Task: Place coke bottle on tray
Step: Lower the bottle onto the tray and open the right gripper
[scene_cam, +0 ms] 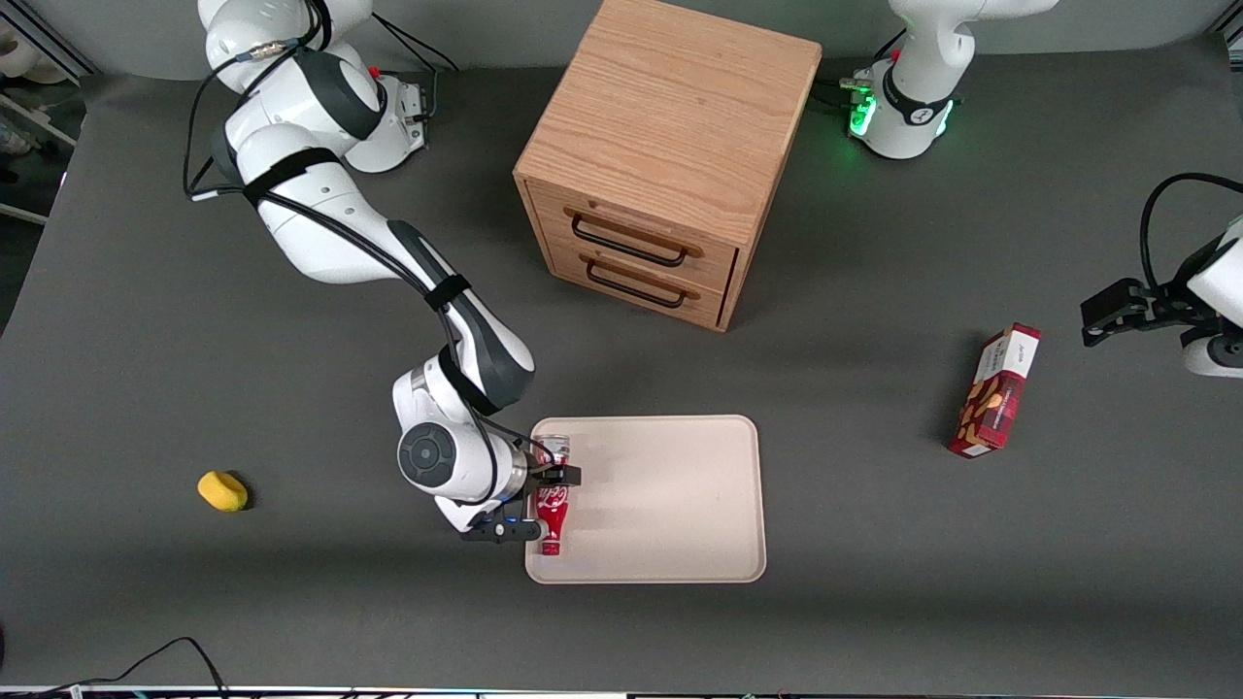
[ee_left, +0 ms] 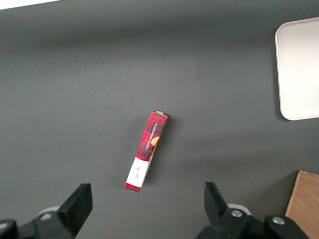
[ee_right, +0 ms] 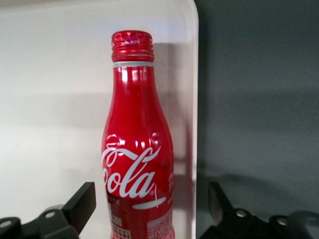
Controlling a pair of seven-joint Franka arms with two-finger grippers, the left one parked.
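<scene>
bottle (scene_cam: 553, 503) lies flat just inside the tray (scene_cam: 670, 505) edge, neck toward the front camera; gripper (scene_cam: 544, 502) straddles its body, jaws spread, not pinching

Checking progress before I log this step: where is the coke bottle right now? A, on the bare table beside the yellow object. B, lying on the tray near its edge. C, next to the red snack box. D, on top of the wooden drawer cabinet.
B: the coke bottle lies on the tray along the rim toward the working arm's end, with the gripper open around it.
</scene>
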